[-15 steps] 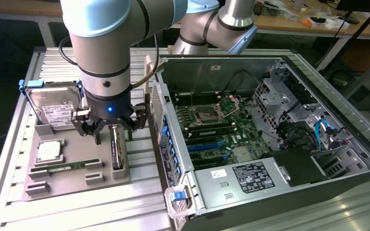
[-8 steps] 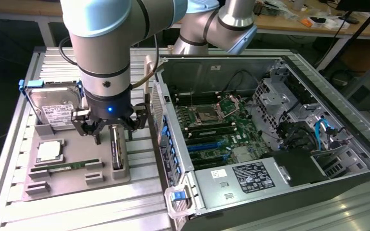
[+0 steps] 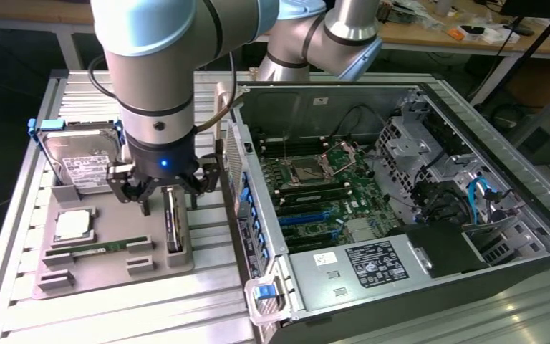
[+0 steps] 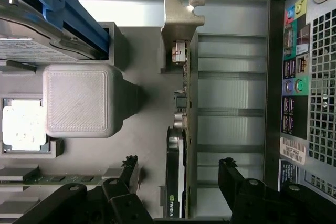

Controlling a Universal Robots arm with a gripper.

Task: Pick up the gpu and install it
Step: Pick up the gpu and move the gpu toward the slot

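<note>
Setting: workshop with cluttered benches (image 3: 447, 36) at the back; a ribbed metal tabletop (image 3: 160, 308) fills the foreground.
Tabletop load: a grey fixture tray (image 3: 112, 276) toward the exterior view's left and an open computer case (image 3: 332, 107) toward its right, just beside each other.
Case: side panel off, with the green motherboard (image 3: 323, 186) exposed inside; the wrist view shows its rear port panel (image 4: 294, 77).
Tray contents: a hard drive (image 3: 79, 161) stands upright at the tray's far end, with a processor chip (image 3: 72, 226) and a narrow memory stick (image 3: 98, 249) nearer the camera.
Gpu place: the gpu (image 3: 172, 222) stands on its long edge in a slot on the tray's side nearest the case, and has not been lifted.
Gpu in wrist view: seen edge-on (image 4: 176, 192), with its silver end bracket at the far end from the tool.
Arm: the grey robot arm (image 3: 155, 86) comes straight down over the tray.
Tool state: the tool (image 3: 170, 203) is spread wide and holds nothing.
Tool and gpu: in the wrist view the tool (image 4: 178, 165) straddles the card, with one of its fingers (image 4: 130, 169) on the tray side and the other on the case side. A gap shows between each finger and the card.
Height: in the exterior view the fingertips hang about level with the card's top edge.
Nearest neighbour: a grey printed block (image 4: 79, 100) of the fixture sits beside the card, apart from the tool.
</note>
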